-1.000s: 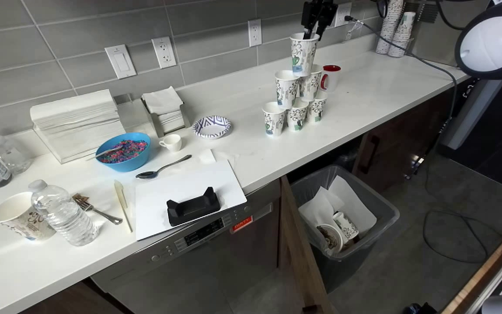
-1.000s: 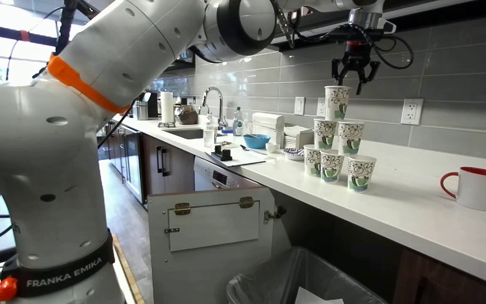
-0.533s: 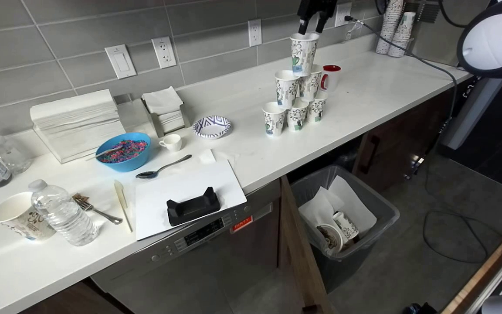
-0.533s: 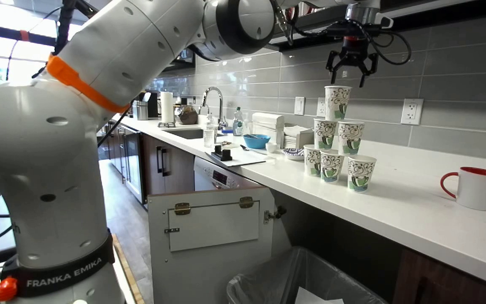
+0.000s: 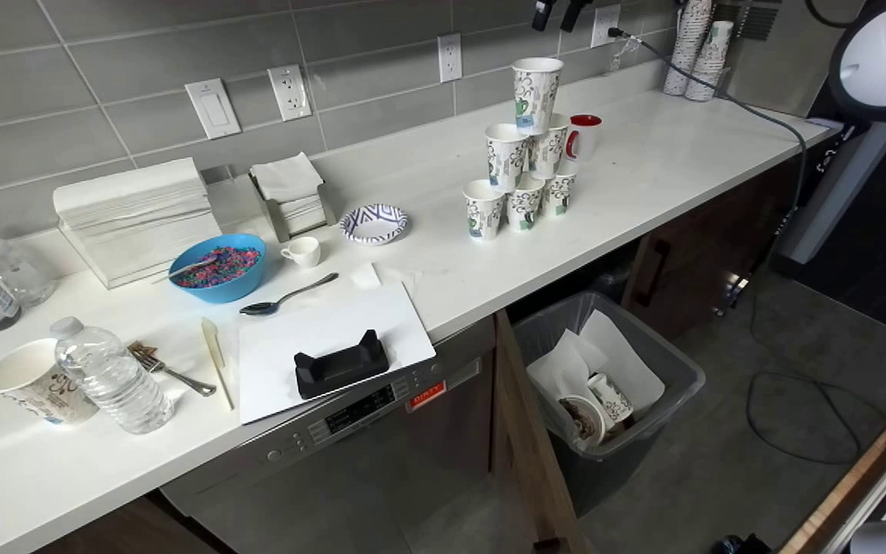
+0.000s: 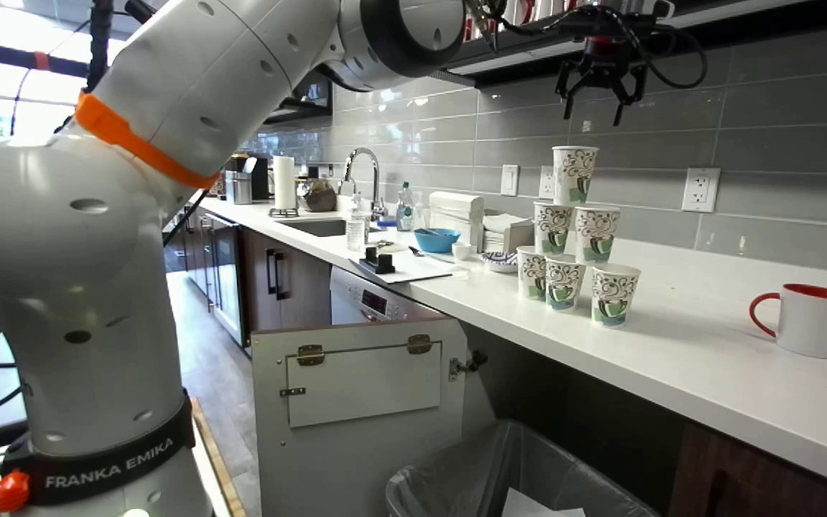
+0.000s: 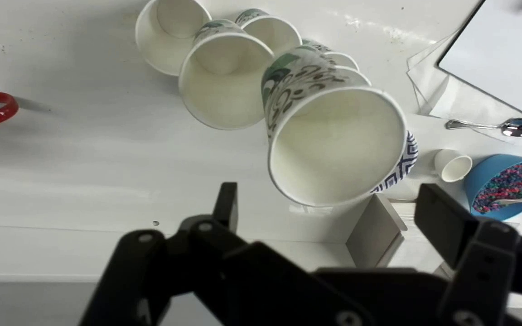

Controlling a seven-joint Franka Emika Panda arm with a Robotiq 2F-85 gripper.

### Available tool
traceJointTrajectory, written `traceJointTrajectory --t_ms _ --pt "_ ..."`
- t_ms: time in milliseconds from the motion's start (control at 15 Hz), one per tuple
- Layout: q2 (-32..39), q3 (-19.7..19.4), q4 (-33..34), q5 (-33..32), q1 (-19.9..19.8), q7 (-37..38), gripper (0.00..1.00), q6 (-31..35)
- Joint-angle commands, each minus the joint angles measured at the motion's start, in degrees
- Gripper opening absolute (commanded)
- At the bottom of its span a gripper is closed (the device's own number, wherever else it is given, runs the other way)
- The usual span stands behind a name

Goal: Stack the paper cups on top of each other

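Note:
The white patterned paper cups form a pyramid on the counter. Three bottom cups stand in a row, the middle one [image 5: 524,204] between the others. Two cups rest on them, one of these [image 6: 596,235] fully visible. One top cup [image 5: 535,100] stands upright on those two; it also shows in an exterior view [image 6: 573,176] and, large, in the wrist view [image 7: 338,145]. My gripper [image 6: 593,118] is open and empty above the top cup, apart from it. In the wrist view its fingers [image 7: 326,203] are wide apart, with cups, counter and wall behind.
A white mug with red handle [image 6: 815,319] stands beside the pyramid. A patterned paper bowl [image 5: 374,225], a small cream cup [image 5: 302,251] and a blue bowl [image 5: 220,269] lie along the counter. A shelf [image 6: 736,21] hangs above near the gripper. An open bin [image 5: 689,377] stands below.
My open gripper has risen from the top cup's rim, where a finger was at or inside the cup, to well above it. The cups have not moved.

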Motion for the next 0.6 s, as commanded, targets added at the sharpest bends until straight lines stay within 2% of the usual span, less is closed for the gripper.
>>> traceJointTrajectory --t_ms 0,400,467,533 --pt "-2.06 0.71 -1.45 2.15 -1.75 0.0 1.0 -1.01" --pt "-4.74 0.27 -4.42 3.31 -4.26 0.6 1.0 -0.12" --pt "-2.36 0.0 -0.85 1.73 -2.87 0.51 1.0 -0.16" --pt "-2.71 0.0 -1.2 1.88 -3.36 0.51 1.0 -0.16"
